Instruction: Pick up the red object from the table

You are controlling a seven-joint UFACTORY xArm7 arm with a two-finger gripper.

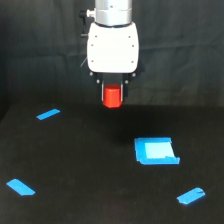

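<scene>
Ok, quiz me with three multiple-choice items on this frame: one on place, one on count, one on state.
1. Where is the red object?
A. on the blue patch
B. between the gripper fingers
C. beside a tape strip

2. How many blue tape strips lie on the table?
A. one
B. three
C. five

3. Is the red object resting on the table?
A. yes
B. no, lifted

Answers: 1 B, it sits under the white gripper body. 2 B, strips at. 3 B, it hangs above the tabletop.
</scene>
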